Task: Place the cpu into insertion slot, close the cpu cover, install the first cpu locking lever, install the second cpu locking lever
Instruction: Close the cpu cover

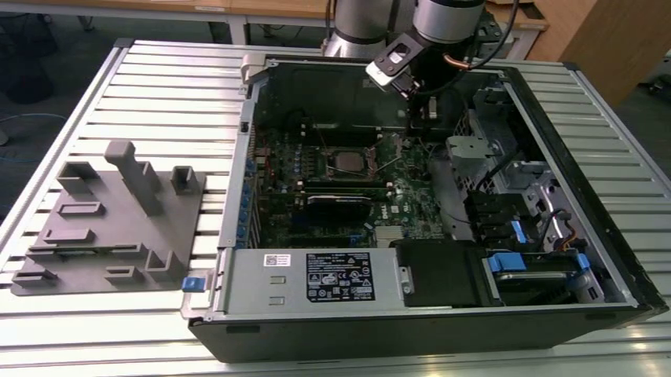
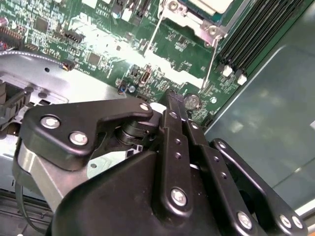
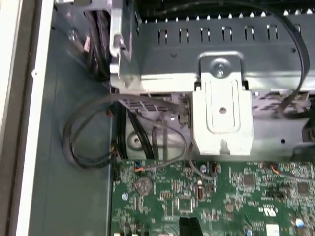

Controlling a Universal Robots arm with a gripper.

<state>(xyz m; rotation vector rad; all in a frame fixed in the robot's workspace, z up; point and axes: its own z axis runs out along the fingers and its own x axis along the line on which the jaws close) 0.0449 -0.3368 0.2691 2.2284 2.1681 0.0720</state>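
Computer case [image 1: 419, 339], open side up, holds:
- power supply [image 1: 314, 276], nearer than insertion slot [image 1: 329, 164]
- green circuit board [image 1: 283, 214], surrounding slot

Slot holds cpu [image 1: 350, 161]: flat, metal top up, square, no long axis, edges parallel to board edges. Cpu cover [image 2: 189, 17] open.

Beyond slot: gripper [image 3: 189, 227] above board, fingers together, gripping nothing.

The small square silvery cpu [image 1: 346, 162] has a dull metal top. The ribbed silvery table [image 1: 157, 78] is smooth satin metal.
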